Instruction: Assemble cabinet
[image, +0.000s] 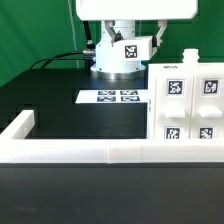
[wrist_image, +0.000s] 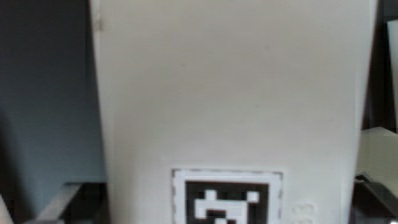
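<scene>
One cabinet (image: 190, 108), showing four tags, stands at the exterior view's right behind one L-shaped rail (image: 100, 152) and just beside one four-tag marker board (image: 120, 97); the gripper is partly open, holding a white tagged piece.

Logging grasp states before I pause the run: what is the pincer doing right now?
Pincer: partly open, holding a piece. A white cabinet panel fills the wrist view close up, and the jaws are clamped on it.
</scene>
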